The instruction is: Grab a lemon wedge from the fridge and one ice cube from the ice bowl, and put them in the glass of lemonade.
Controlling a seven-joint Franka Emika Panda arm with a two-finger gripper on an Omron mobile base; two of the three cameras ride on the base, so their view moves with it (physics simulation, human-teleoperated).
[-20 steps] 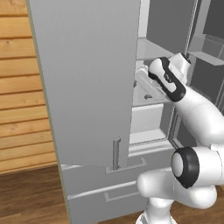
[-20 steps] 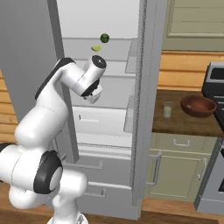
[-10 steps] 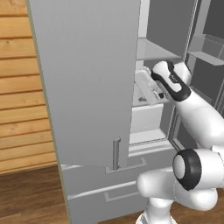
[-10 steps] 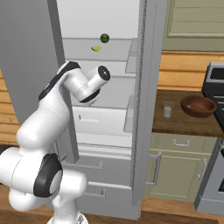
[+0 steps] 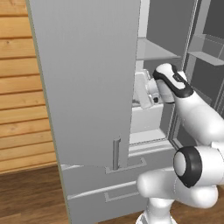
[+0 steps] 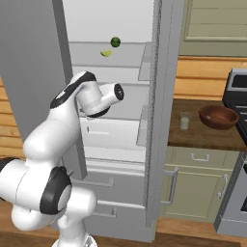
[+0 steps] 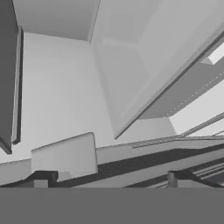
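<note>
Unmarked fridge [image 6: 159,120], lemon wedge [image 6: 105,53] on shelf.

Glossy white rounded arm [image 6: 53,140] segments with black joint bands (two dark finger tips [image 7: 40,178]).

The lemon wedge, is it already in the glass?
No, the lemon wedge lies on a fridge shelf, beside a dark green ball.
</note>
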